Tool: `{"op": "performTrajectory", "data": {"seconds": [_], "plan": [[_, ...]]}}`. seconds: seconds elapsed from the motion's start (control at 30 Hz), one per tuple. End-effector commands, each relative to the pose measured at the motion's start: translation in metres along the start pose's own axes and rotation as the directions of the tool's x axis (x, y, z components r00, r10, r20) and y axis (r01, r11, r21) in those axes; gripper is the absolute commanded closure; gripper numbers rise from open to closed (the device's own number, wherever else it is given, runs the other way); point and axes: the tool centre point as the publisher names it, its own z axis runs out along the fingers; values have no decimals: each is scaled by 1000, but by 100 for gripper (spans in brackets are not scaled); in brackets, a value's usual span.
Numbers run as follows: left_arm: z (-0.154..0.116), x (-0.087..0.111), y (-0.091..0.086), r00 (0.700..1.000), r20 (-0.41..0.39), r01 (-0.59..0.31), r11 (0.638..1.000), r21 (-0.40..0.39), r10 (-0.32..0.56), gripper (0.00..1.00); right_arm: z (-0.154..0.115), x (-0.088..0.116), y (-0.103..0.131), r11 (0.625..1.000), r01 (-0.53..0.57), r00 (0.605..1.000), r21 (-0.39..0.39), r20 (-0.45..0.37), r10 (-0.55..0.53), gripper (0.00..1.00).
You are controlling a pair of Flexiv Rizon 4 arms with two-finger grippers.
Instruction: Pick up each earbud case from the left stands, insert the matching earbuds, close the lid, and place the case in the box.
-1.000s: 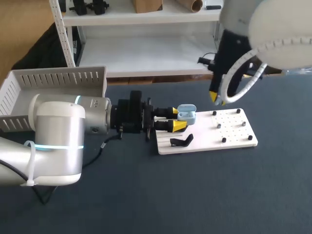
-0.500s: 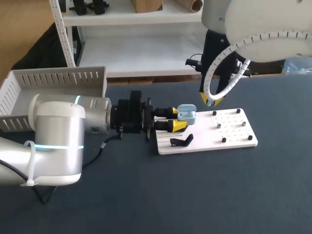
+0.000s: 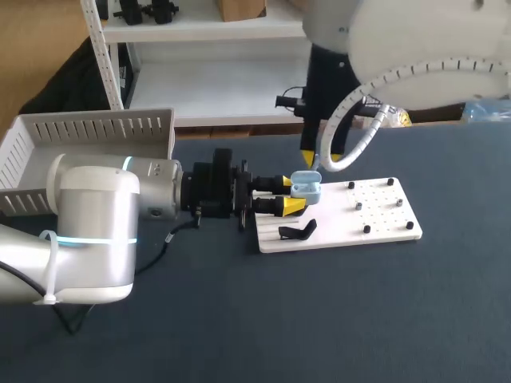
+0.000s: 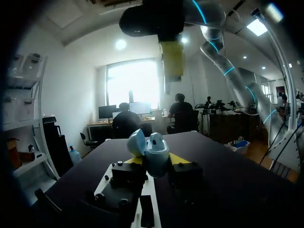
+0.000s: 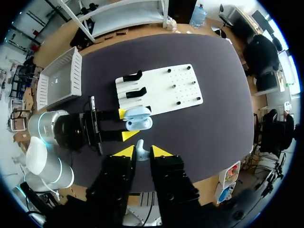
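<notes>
Centring before descending matters, I judge: my right pincer (image 5: pixel 142 151), clamped on a small pale-blue earbud (image 5: pixel 140 147), hangs above the open light-blue plastic earbud case (image 3: pixel 306 188) clamped in my left pincer (image 3: pixel 293 194).

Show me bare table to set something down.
Bare table lies in front of the white board and to its right. Crowded at the board's left end: the left gripper grips the open blue case, the right gripper above it holds an earbud.
</notes>
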Motion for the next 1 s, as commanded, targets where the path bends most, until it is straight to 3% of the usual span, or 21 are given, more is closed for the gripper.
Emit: {"op": "performTrajectory", "data": {"seconds": [0.03, 0.37, 1.0], "plan": [[1, 0, -1, 1000, 1, -2, 1000, -8, 2, 100, 6, -2, 13, 999, 41, 999, 11, -18, -41, 100], [1, 0, -1, 1000, 1, -2, 1000, -8, 2, 100, 23, -4, 28, 988, 152, 987, -12, -50, -153, 100], [1, 0, -1, 1000, 1, -2, 1000, -8, 2, 100, 26, -5, 24, 985, 172, 985, -1, -27, -172, 100]]}}
